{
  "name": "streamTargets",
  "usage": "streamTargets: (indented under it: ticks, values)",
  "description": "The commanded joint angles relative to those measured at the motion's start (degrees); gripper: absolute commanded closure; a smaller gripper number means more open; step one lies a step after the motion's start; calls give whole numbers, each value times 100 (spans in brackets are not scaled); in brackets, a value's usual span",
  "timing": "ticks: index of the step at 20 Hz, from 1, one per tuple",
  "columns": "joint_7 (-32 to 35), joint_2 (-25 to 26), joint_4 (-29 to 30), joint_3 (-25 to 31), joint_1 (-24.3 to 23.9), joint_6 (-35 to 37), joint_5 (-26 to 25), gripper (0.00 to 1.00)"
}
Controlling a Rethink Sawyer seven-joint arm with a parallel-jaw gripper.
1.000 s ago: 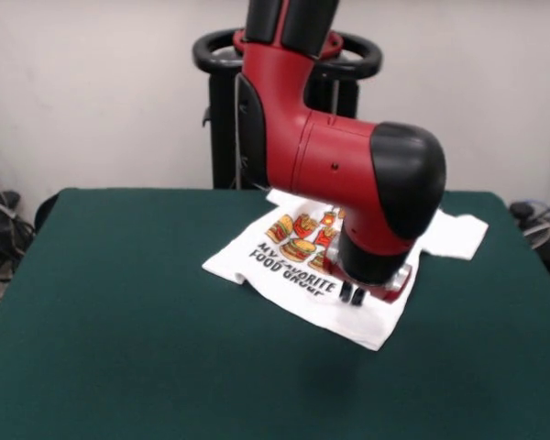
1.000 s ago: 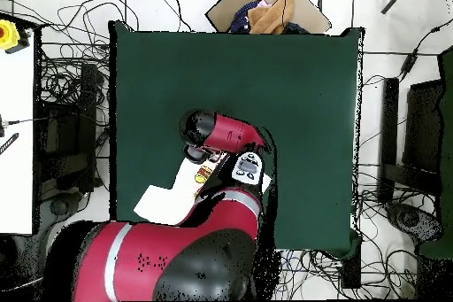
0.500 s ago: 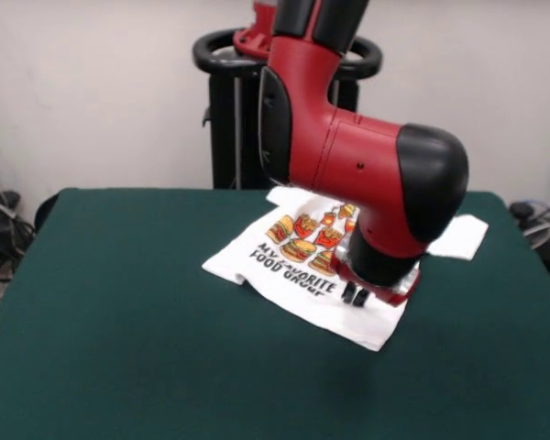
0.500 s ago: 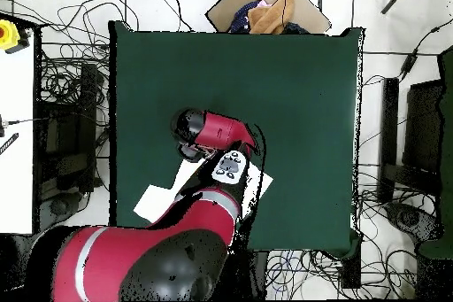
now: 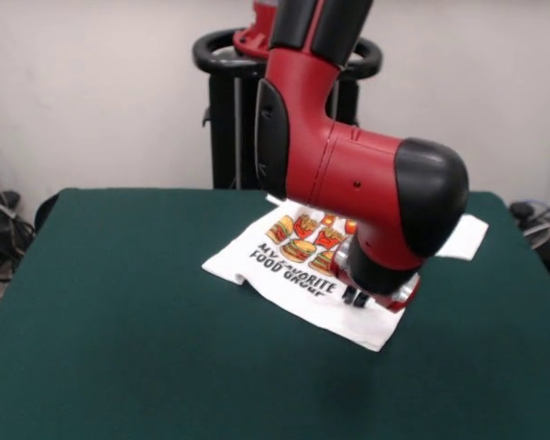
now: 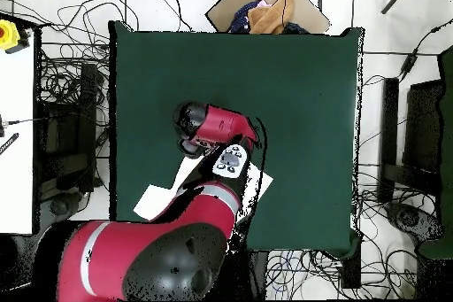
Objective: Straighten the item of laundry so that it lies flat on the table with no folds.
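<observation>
From the front, the white T-shirt lies rumpled on the green table, toward its far right part. The gripper hangs low over the shirt's near right portion, just beside the printed text; whether its jaws are open, I cannot tell. From overhead, the arm covers most of the shirt, hiding the jaws.

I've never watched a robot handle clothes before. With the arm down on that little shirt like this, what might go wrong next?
The gripper sits low over the T-shirt near its front hem, so a sideways drag might bunch the cloth rather than smooth it. The shirt lies toward one edge of the table, with a sleeve close to that edge; a pull that way could slide it off.
</observation>
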Motion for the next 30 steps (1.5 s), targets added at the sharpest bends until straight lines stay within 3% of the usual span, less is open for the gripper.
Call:
streamTargets:
  ticks: [1,6,12,15,23,27,30]
  values:
    - [1866,929,-1371,1212,50,-2229,1192,100]
    - [2472,1078,-1788,726,298,-2026,1339,100]
    - [2855,1102,-1977,-167,657,-1981,1032,100]
    - [2772,944,-1682,-89,647,-2261,986,100]
    - [2210,411,-1022,757,279,-2864,1014,100]
    - [2128,274,-988,636,331,-2329,1007,100]
    - [1635,-67,-646,465,213,-1353,715,100]
